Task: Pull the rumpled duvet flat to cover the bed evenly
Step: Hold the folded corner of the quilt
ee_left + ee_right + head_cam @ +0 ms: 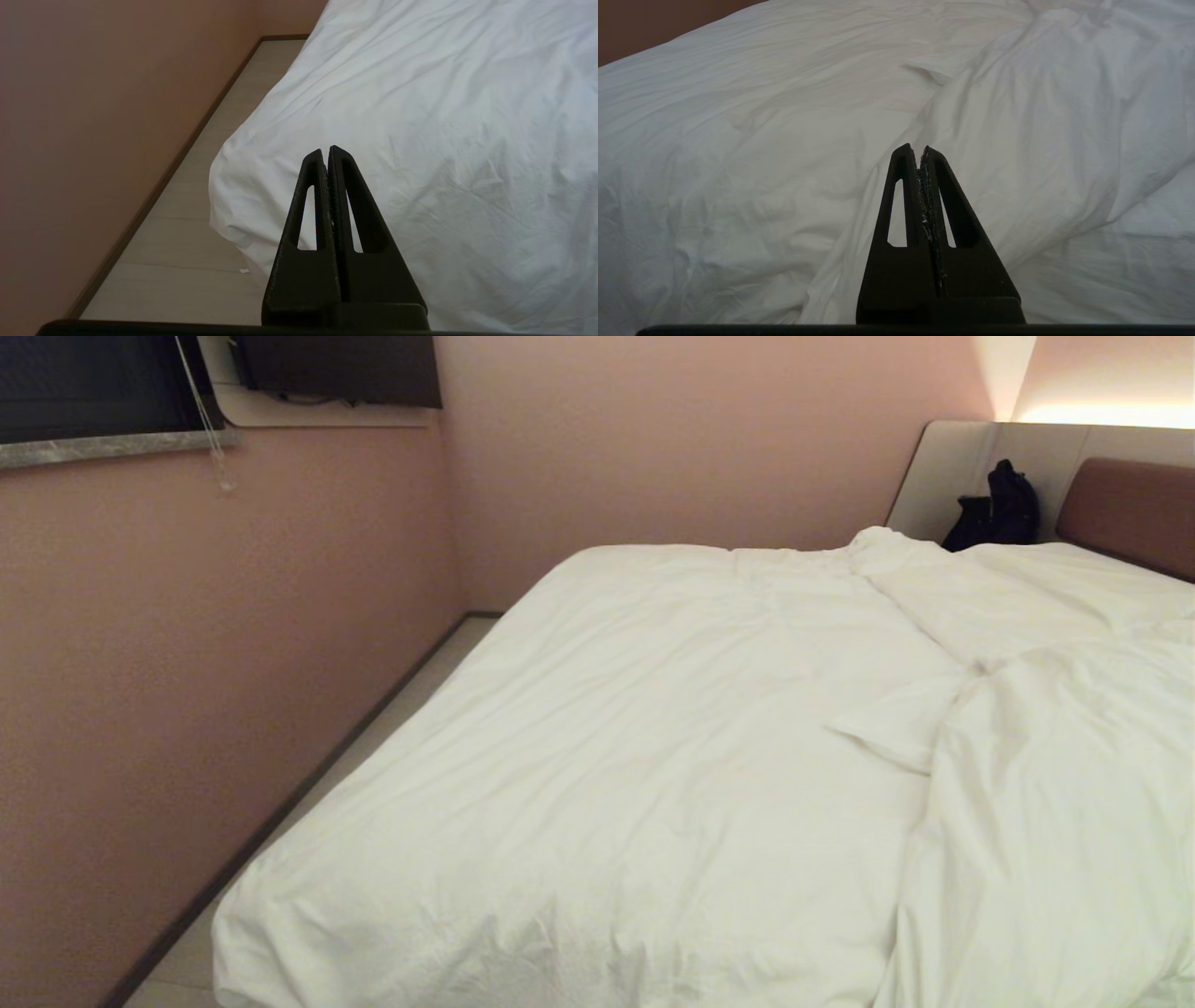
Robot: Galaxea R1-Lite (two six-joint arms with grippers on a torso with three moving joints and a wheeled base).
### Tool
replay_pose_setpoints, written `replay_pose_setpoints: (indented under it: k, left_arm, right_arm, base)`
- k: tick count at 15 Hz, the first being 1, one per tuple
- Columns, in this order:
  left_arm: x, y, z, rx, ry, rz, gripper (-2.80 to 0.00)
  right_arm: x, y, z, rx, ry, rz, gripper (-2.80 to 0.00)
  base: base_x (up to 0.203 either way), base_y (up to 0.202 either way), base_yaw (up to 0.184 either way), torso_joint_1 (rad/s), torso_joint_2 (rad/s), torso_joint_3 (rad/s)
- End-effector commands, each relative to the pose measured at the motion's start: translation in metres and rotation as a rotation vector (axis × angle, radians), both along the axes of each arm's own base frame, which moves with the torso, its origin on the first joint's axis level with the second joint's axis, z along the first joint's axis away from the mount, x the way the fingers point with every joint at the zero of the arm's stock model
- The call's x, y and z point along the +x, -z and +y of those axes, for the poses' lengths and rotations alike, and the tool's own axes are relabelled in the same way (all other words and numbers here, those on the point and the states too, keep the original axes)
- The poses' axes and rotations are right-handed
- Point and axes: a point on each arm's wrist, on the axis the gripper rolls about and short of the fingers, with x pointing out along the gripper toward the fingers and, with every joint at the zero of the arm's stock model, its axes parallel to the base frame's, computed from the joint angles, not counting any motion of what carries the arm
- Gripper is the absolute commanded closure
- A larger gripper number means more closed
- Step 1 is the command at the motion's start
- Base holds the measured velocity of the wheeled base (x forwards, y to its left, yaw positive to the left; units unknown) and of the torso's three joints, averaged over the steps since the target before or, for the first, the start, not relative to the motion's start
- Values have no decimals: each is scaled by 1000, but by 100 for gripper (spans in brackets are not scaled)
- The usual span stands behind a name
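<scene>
Pressed together and empty, the left gripper and right gripper hang over the duvet, which lies bunched in a fold on the bed's right half, so spreading has not begun; next, pinching that folded edge.

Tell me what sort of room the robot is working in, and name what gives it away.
Most likely a small bedroom, perhaps a hotel room. A large low bed fills it, covered by a puffy, creased white duvet, with a padded beige-and-brown headboard under a strip of warm light. Plain pink walls stand close beside it.
</scene>
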Motion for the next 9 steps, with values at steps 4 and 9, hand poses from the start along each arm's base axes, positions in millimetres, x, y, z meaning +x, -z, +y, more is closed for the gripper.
replay_pose_setpoints:
  k: [4,9]
  left_arm:
    - [0,1,0,0,3,4,0]
    - [0,1,0,-11,0,4,0]
  right_arm:
    - [0,0,0,0,0,0,0]
    - [0,0,0,-1,0,0,0]
  base:
    - [0,0,0,0,0,0]
    - [0,0,0,0,0,0]
